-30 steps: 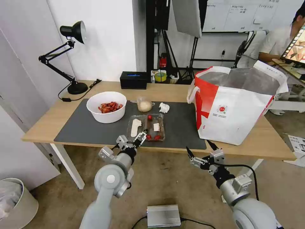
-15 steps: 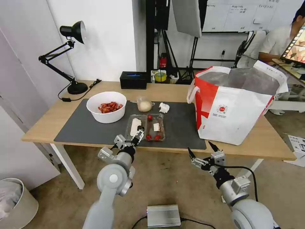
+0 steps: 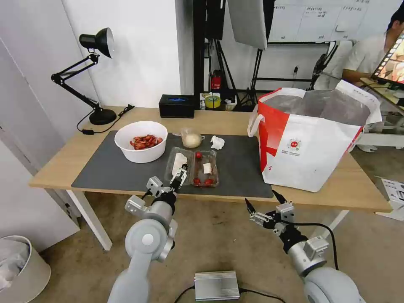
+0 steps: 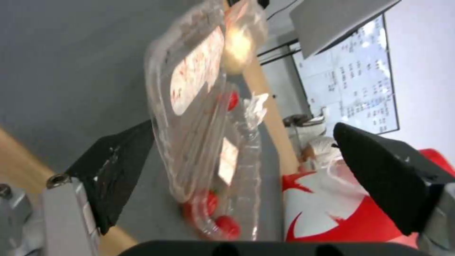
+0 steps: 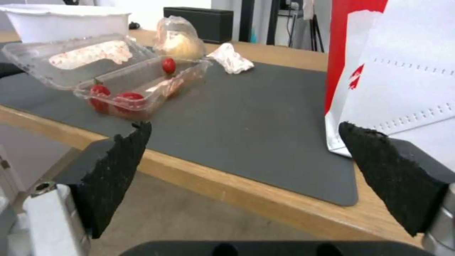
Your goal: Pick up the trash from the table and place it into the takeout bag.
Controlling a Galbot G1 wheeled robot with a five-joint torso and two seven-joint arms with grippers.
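Closing on the clear hinged tomato tray calls for care: the left gripper has its fingers spread at the raised lid, near the dark mat's front edge. Pinch rim, not flimsy lid. The right gripper waits open just above table height near the front edge; mat lies bare toward the takeout bag.

1. Bright, even indoor light across the table — shadows soft and short.
2. Head view bows straight lines near its edges.
3. Left wrist view smeared — the clear tray blurred; right wrist view sharper.
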